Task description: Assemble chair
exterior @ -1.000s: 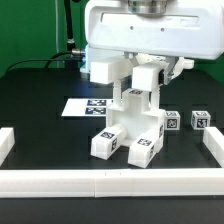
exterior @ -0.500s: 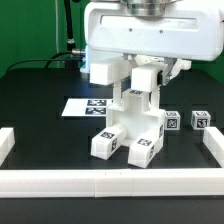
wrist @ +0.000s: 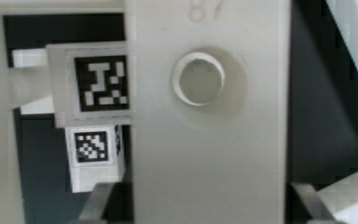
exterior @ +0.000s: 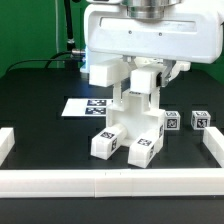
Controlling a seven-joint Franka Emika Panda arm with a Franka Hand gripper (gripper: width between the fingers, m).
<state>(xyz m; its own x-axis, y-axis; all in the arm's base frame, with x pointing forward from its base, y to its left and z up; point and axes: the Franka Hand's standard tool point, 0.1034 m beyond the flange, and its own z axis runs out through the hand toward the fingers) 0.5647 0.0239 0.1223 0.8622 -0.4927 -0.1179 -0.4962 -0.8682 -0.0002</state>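
The partly joined chair (exterior: pixel 128 125) stands upright on the black table in the middle of the exterior view. It is white, with black-and-white tags on its lower blocks. My gripper (exterior: pixel 143 86) comes down onto it from above and is shut on its upper part. In the wrist view a broad white panel of the chair with a round hole (wrist: pixel 199 78) fills the space between my fingers (wrist: pixel 101 202), and the gripper (wrist: pixel 208 206) clamps it from both sides. Beside the panel two tags (wrist: pixel 101 82) show.
Two small white tagged blocks (exterior: pixel 172 121) (exterior: pixel 201 120) lie at the exterior view's right. The marker board (exterior: pixel 80 105) lies flat behind the chair at the left. A low white border rail (exterior: pixel 110 180) runs along the front and both sides of the table.
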